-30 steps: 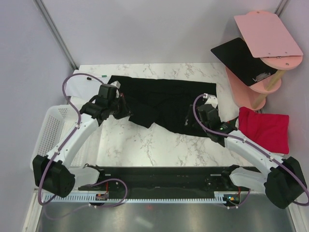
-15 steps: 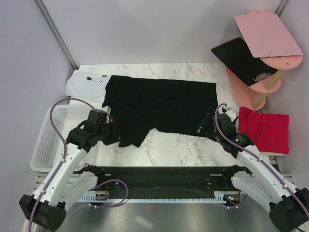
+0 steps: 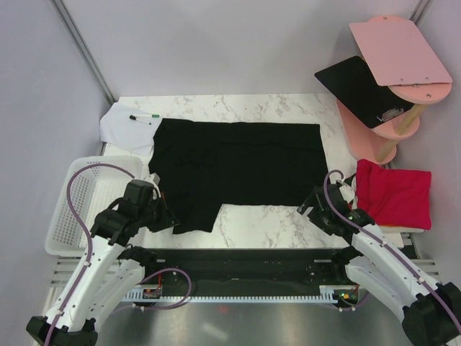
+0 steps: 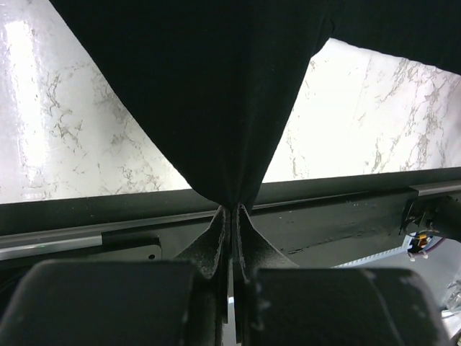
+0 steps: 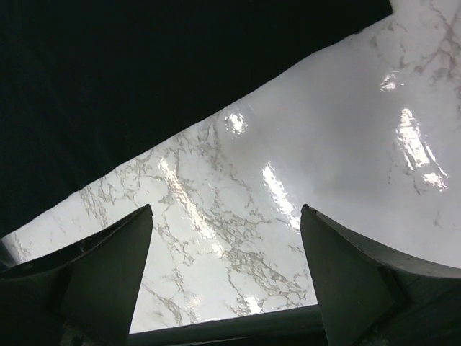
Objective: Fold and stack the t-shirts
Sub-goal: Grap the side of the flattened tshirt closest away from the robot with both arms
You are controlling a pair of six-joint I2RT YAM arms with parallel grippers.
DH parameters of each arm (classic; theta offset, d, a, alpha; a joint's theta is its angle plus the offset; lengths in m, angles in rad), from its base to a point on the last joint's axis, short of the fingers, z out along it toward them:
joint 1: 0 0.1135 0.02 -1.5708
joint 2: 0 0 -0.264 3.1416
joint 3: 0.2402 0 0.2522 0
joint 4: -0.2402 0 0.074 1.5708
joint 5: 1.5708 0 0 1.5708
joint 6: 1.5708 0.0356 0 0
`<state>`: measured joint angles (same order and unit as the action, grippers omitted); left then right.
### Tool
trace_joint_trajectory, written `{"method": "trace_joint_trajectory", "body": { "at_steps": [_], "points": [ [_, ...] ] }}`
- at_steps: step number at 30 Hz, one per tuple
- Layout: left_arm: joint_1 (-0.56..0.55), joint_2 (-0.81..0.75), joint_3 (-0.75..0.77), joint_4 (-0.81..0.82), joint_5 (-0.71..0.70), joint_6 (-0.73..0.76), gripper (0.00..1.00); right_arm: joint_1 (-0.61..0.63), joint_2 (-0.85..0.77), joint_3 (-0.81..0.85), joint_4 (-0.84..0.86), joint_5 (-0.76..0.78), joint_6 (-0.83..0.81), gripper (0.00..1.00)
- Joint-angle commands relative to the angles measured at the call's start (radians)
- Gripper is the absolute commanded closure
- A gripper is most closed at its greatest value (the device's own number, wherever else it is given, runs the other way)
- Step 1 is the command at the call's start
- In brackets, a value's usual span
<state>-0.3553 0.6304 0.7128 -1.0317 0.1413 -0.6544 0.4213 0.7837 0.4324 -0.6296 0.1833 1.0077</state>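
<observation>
Top view: the black shirt lies spread on the table, with one flap reaching the near-left edge. The red shirt lies folded to the right, apart from it.
Left wrist view: the left gripper is clamped on the bunched tip of that flap.
Right wrist view: the right gripper stands wide, holding nothing, over bare marble just beside the black hem, apparently clear of it

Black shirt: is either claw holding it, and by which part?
The left gripper pinches the black t-shirt by its near-left corner; the right gripper is open, holding nothing.
</observation>
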Motion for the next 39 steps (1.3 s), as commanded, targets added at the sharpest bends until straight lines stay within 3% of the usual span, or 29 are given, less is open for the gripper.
{"method": "trace_joint_trajectory", "body": {
  "at_steps": [1, 10, 23, 25, 26, 28, 29, 30, 33, 39],
  "points": [
    [0.001, -0.001, -0.004, -0.014, 0.018, -0.007, 0.98, -0.003, -0.037, -0.004, -0.002, 0.117, 0.08, 0.1],
    [0.003, -0.024, -0.013, -0.019, 0.02, -0.017, 0.98, -0.019, 0.097, -0.021, 0.09, 0.235, 0.083, 0.13],
    [0.003, -0.06, -0.042, -0.019, 0.034, -0.03, 0.98, -0.127, 0.196, -0.112, 0.335, 0.168, 0.102, 0.17],
    [0.001, -0.061, -0.041, -0.022, 0.034, -0.034, 0.98, -0.15, 0.238, -0.113, 0.375, 0.138, 0.092, 0.33],
    [0.003, -0.061, -0.039, -0.024, 0.032, -0.034, 0.98, -0.159, 0.252, -0.119, 0.39, 0.127, 0.085, 0.5],
    [0.001, -0.061, -0.038, -0.03, 0.027, -0.037, 0.98, -0.174, 0.285, -0.123, 0.422, 0.113, 0.086, 0.69],
    [0.003, -0.061, -0.035, -0.033, 0.023, -0.04, 0.98, -0.177, 0.293, -0.129, 0.45, 0.11, 0.082, 0.89],
    [0.003, -0.063, -0.033, -0.039, 0.017, -0.044, 0.98, -0.185, 0.299, -0.13, 0.459, 0.104, 0.077, 0.97],
    [0.003, -0.066, -0.027, -0.045, 0.011, -0.059, 0.98, -0.19, 0.308, -0.129, 0.475, 0.079, 0.069, 1.0],
    [0.001, -0.081, 0.026, -0.05, -0.028, -0.093, 0.98, -0.191, 0.171, -0.112, 0.427, 0.047, 0.029, 1.0]
  ]
}}
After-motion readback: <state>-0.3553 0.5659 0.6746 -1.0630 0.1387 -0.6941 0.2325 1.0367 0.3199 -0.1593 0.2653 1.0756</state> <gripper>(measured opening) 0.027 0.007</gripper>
